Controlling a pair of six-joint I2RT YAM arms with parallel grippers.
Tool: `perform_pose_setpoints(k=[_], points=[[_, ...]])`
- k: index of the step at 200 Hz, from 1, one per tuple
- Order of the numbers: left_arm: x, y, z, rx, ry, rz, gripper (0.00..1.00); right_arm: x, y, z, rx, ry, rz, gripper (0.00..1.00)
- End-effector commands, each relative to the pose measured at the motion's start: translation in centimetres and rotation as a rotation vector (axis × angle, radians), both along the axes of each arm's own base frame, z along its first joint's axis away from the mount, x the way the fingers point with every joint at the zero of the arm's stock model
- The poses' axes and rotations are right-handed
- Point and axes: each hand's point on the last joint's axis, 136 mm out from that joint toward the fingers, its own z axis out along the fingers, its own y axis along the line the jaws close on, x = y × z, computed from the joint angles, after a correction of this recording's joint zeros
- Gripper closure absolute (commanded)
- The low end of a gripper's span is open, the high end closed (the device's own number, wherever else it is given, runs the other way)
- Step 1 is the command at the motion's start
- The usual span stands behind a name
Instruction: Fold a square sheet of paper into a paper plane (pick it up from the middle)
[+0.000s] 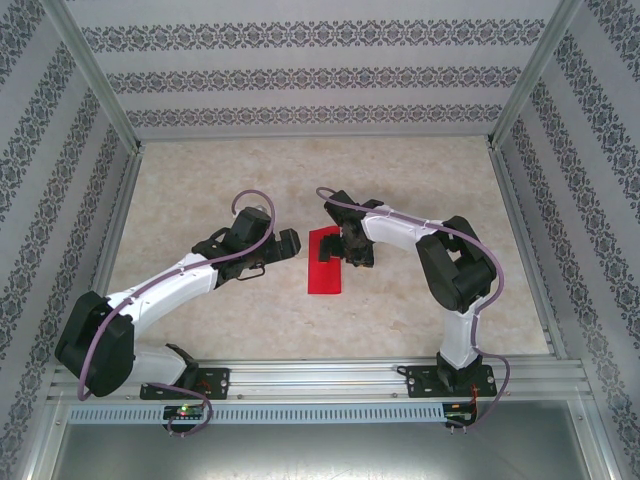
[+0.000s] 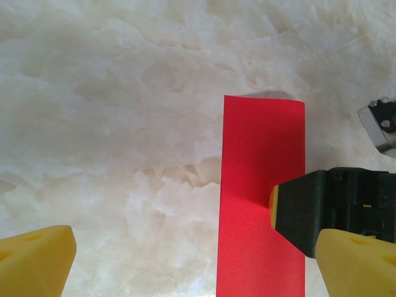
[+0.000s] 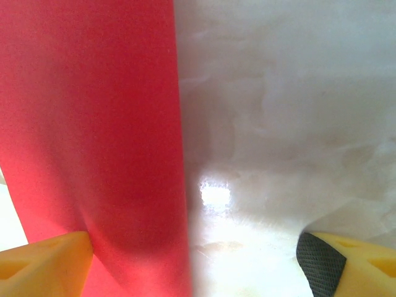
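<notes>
The red sheet of paper (image 1: pixel 325 268) lies on the table as a long narrow rectangle, not a square or a dart. In the left wrist view the red sheet of paper (image 2: pixel 257 185) curls up slightly at its far end. My right gripper (image 1: pixel 347 248) is at the sheet's right edge, jaws open, and one of its black fingers (image 2: pixel 309 207) presses down on the paper. In the right wrist view the red sheet of paper (image 3: pixel 93 124) runs under that gripper's left finger (image 3: pixel 46 266). My left gripper (image 1: pixel 296 243) stands open just left of the sheet, not touching it.
The pale marbled tabletop (image 1: pixel 200 180) is bare around the paper. Patterned walls and metal frame posts (image 1: pixel 95 75) enclose it. Both arms reach in toward the middle, their grippers close together on either side of the sheet.
</notes>
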Motion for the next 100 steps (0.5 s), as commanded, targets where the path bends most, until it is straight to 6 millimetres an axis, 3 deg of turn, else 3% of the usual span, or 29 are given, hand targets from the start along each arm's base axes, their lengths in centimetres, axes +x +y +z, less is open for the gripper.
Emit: perform_pose_setpoints(k=[1, 48, 100], points=[[0.06, 1.46, 0.42, 0.011, 0.005, 0.067, 0.00, -1.24, -1.24, -2.29, -0.080, 0.065, -0.013, 0.10], [0.06, 1.62, 0.34, 0.007, 0.010, 0.075, 0.00, -1.13, -0.94, -2.45, -0.016, 0.068, -0.069, 0.13], [0.06, 1.58, 0.31, 0.007, 0.010, 0.071, 0.00, -0.99, -0.83, -1.62, -0.007, 0.059, -0.014, 0.15]])
